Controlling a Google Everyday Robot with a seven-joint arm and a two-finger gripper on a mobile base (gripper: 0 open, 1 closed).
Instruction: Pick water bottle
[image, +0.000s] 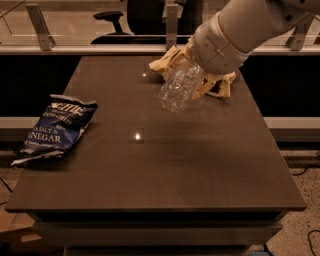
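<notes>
The water bottle (180, 87) is clear ribbed plastic. It hangs tilted above the back middle of the dark table (200, 170), bottom end pointing down-left, clear of the surface. Its cap and label are hidden inside my gripper (192, 75). The gripper's tan fingers (164, 63) are shut around the bottle's upper part, and the white arm comes in from the upper right.
A blue salt-and-vinegar chip bag (56, 128) lies flat at the table's left edge. A railing and an office chair (110, 17) stand beyond the table's far edge. The floor drops away on the right.
</notes>
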